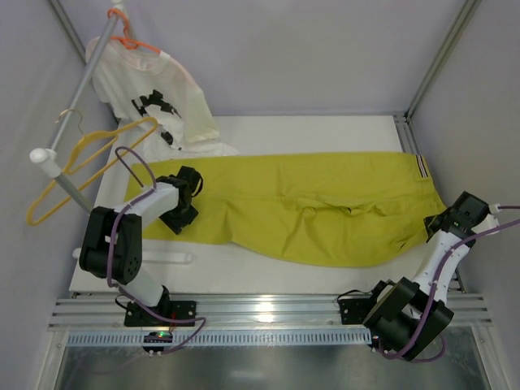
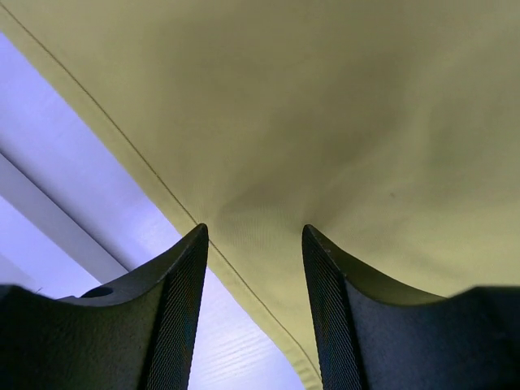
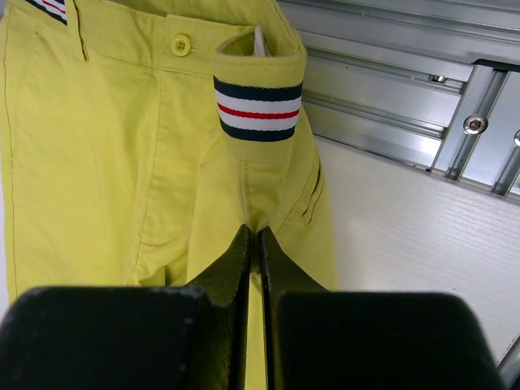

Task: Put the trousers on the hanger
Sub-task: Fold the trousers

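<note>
A white table (image 1: 309, 130) fills the floor of a pale-walled booth framed with aluminium posts. The trousers (image 1: 309, 203) lie flat across it, their long axis running left to right. The striped waistband (image 1: 421, 166) is at the right end and the legs point left.

The right gripper (image 3: 254, 244) sits at the waistband end, its fingers pressed together on a pinch of yellow-green cloth just below the button (image 3: 181, 45) and a striped tab (image 3: 258, 110).

The left gripper (image 2: 253, 236) is at the leg end, tilted down onto the cloth. Its fingers (image 2: 183, 276) stand moderately apart, with flat fabric beneath them that is not clamped.

The hanger (image 1: 93, 158) hangs from a slanted rail (image 1: 77, 97) off the table's left edge, just beyond the leg ends. Behind it a white T-shirt (image 1: 158, 93) hangs on an orange hanger (image 1: 130, 41).
</note>
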